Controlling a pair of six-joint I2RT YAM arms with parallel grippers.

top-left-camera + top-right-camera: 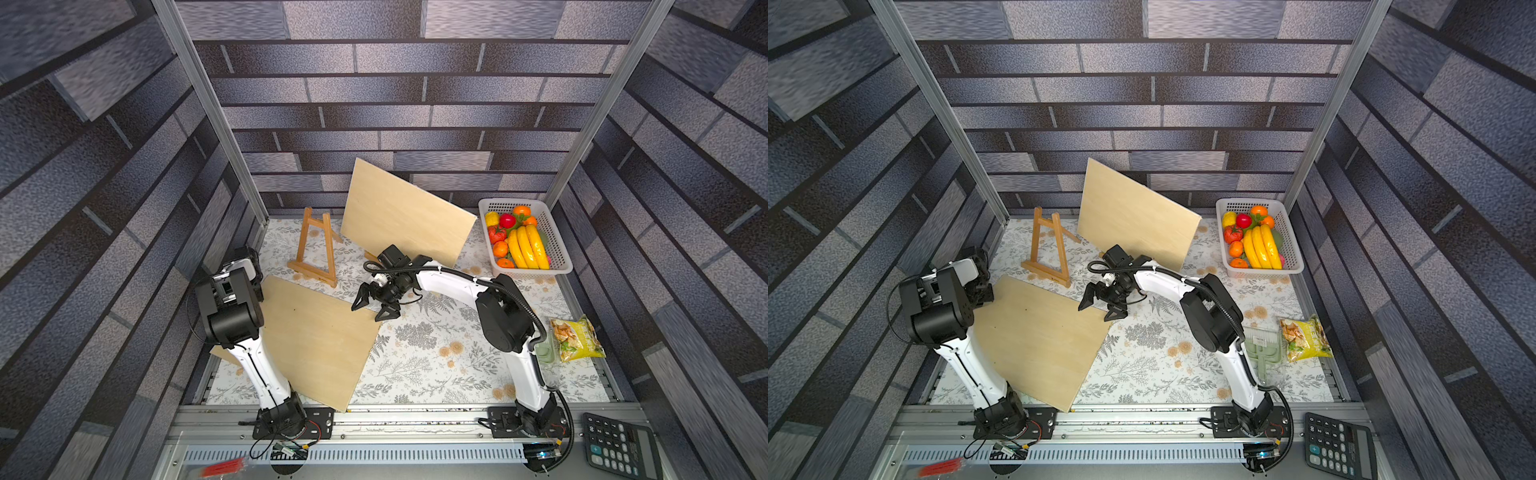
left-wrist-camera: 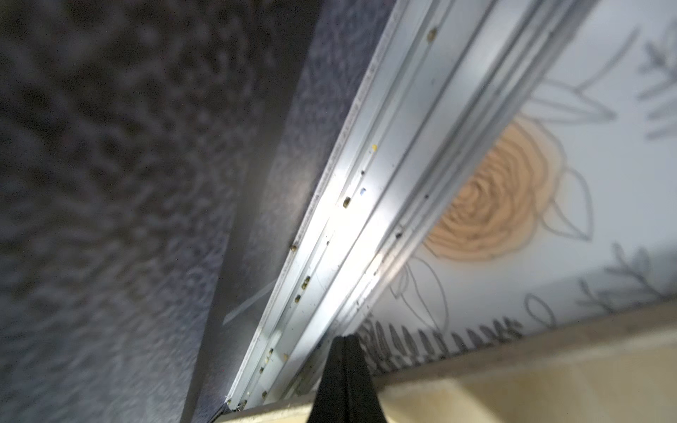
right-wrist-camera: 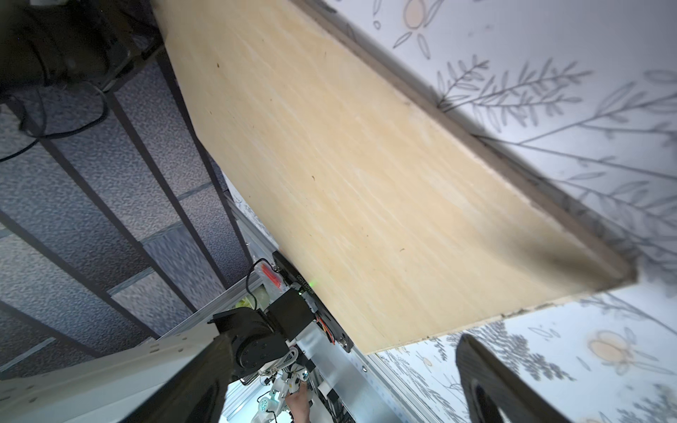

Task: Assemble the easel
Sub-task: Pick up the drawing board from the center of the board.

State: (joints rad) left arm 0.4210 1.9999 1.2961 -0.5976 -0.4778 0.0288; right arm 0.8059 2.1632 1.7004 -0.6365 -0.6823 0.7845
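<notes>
Far left of the desk (image 1: 436, 365): the little wooden easel (image 1: 314, 249) stands up with nothing on it.
Near left: a flat board (image 1: 316, 336) lies on the desk, close to the easel's feet.
Far middle: a leaning board (image 1: 405, 216) stands tilted. What props it up is hidden.
Right pincer (image 1: 369, 311): its two fingers are wide apart over the flat board's far right corner. It holds nothing.
Left pincer (image 2: 344, 344): its fingers are pressed together at the flat board's left edge. I see nothing held in them.
How the board will handle: it looks thin, stiff, light and smooth, so it may slip or swing.
Where to grab: likely the far right corner, pinched top and bottom. The easel looks light and could tip if bumped.
</notes>
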